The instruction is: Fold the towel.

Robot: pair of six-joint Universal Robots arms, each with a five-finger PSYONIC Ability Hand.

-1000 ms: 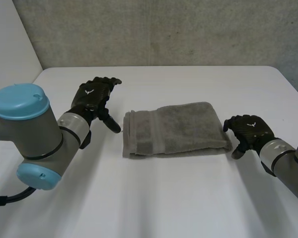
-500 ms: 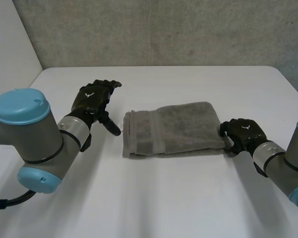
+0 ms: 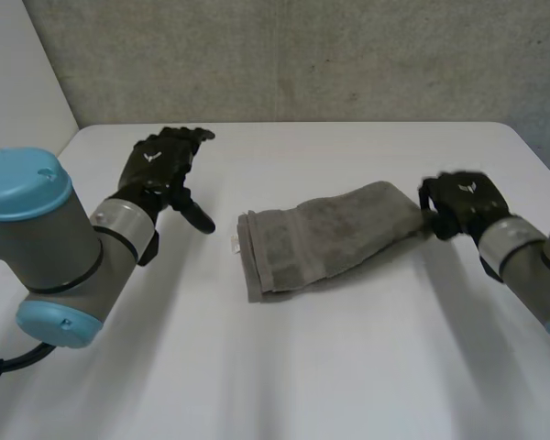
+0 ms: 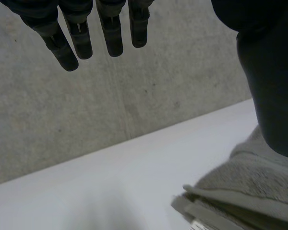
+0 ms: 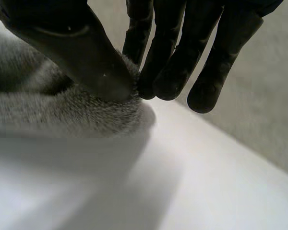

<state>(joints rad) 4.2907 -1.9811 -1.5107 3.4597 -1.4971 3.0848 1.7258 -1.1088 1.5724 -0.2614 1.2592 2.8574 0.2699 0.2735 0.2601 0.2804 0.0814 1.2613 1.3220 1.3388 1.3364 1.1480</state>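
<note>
A folded grey towel (image 3: 325, 238) lies slanted on the white table (image 3: 348, 367), its right end raised. My right hand (image 3: 460, 203) is shut on that right end; in the right wrist view the thumb (image 5: 81, 52) pinches the towel (image 5: 48, 110) against the fingers (image 5: 168, 62). My left hand (image 3: 163, 170) hovers open to the left of the towel, apart from it. In the left wrist view its fingers (image 4: 86, 33) are straight, and the towel's layered left end (image 4: 240, 191) lies below the thumb (image 4: 271, 81).
A grey concrete wall (image 3: 302, 55) stands behind the table's far edge. Bare white table stretches in front of the towel and round the left hand.
My right hand has closed on the towel's right end and lifted it up and to the right, skewing the towel. The left hand has risen slightly and moved back and left.
</note>
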